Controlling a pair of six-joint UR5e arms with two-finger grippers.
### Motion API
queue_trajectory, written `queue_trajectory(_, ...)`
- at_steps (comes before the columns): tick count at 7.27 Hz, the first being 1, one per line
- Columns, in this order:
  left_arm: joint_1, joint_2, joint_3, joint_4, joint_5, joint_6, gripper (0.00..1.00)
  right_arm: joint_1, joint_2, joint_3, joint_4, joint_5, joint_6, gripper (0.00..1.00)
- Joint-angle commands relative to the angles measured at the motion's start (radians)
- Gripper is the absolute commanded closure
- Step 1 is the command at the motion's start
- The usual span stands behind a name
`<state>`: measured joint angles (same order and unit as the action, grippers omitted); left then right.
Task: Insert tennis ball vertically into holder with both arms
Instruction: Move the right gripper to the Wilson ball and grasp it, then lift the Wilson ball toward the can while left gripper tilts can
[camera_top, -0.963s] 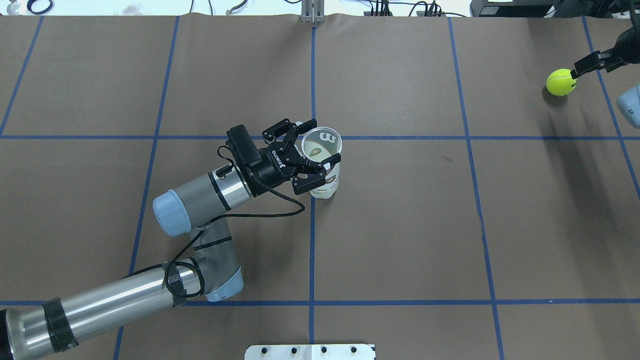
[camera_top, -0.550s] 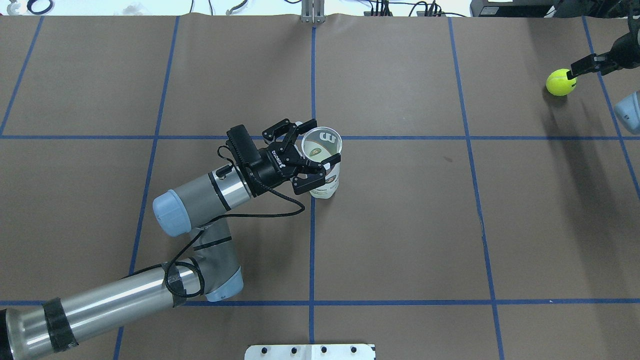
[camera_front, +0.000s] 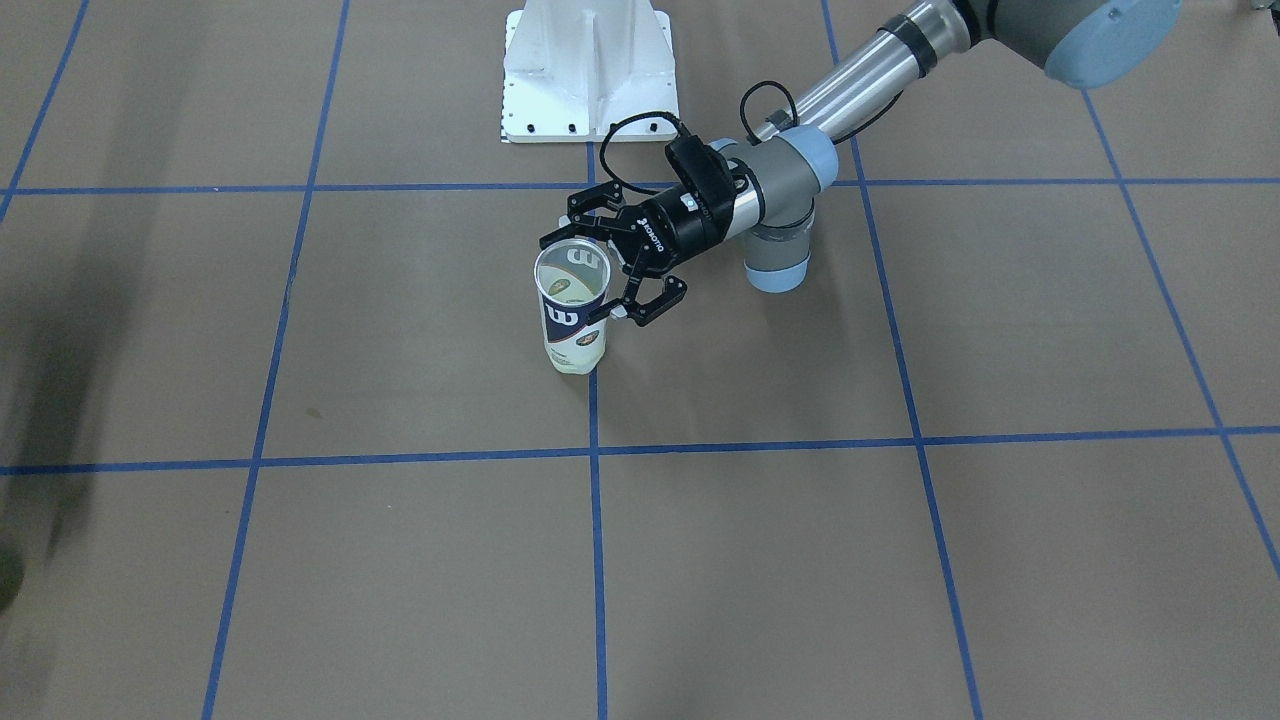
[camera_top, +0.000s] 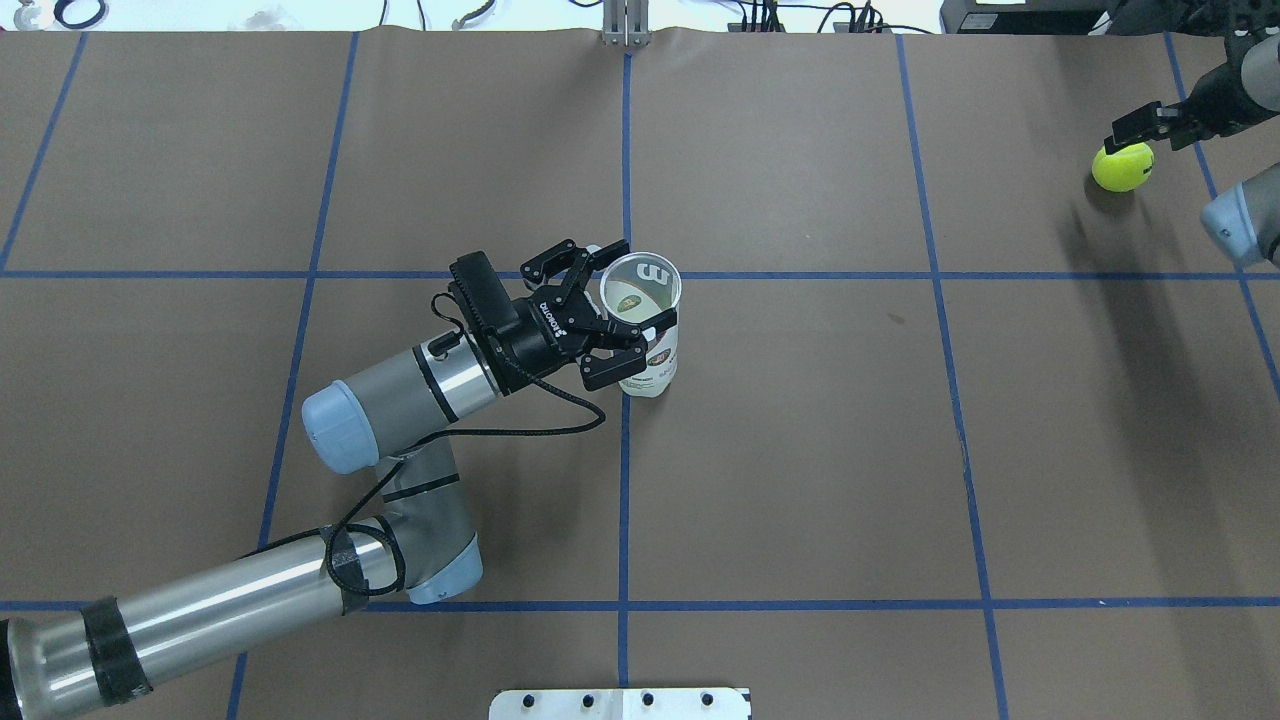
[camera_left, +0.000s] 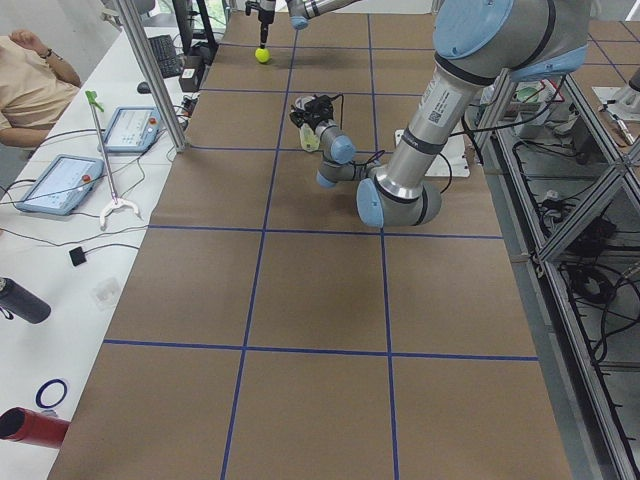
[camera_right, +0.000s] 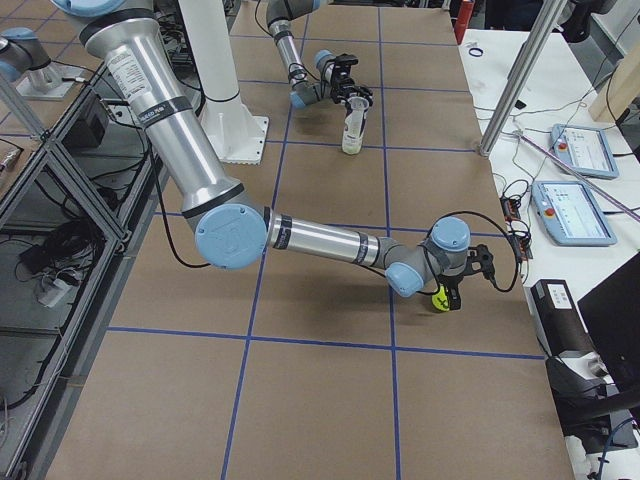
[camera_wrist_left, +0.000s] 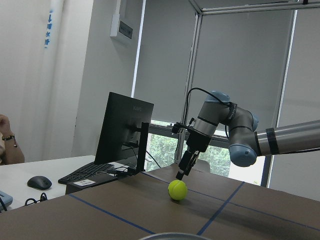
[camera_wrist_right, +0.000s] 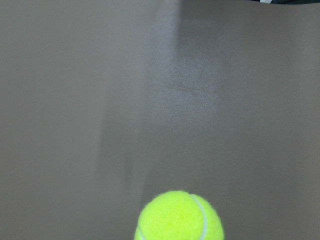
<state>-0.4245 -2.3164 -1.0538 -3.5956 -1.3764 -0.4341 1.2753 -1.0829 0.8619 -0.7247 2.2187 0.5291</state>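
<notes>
The holder (camera_top: 647, 352) stands upright with its mouth open near the table's middle. It also shows in the front view (camera_front: 573, 328). My left gripper (camera_top: 648, 281) reaches in from the left and its open fingers straddle the holder near the rim (camera_front: 577, 276). The tennis ball (camera_top: 1122, 167) lies on the table at the far right, free. My right gripper (camera_top: 1126, 132) hovers just above and beside the ball, its fingers apart and empty. From the left wrist view it points down at the ball (camera_wrist_left: 177, 190). The right wrist view shows only the ball (camera_wrist_right: 180, 217).
The white pedestal base (camera_top: 620, 703) sits at the near edge. Blue tape lines grid the brown table. An operator's side table with tablets (camera_right: 580, 150) and a monitor (camera_wrist_left: 122, 132) lie past the table's far edge. An aluminium post (camera_top: 626, 25) stands at the far middle.
My right gripper has neared the ball, moving down and left over it; the ball stays put. My left gripper and the holder's top have shifted slightly left.
</notes>
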Motion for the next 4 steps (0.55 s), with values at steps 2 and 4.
queue_trajectory(2,0.003,-0.001,0.0,0.0,0.0,0.0,0.01,-0.033,0.0,-0.004,-0.001,-0.048,0.003,0.03)
queue_trajectory(4,0.003,0.0,0.0,0.0,-0.001,0.0,0.01,-0.054,0.0,-0.006,-0.001,-0.077,0.003,0.16)
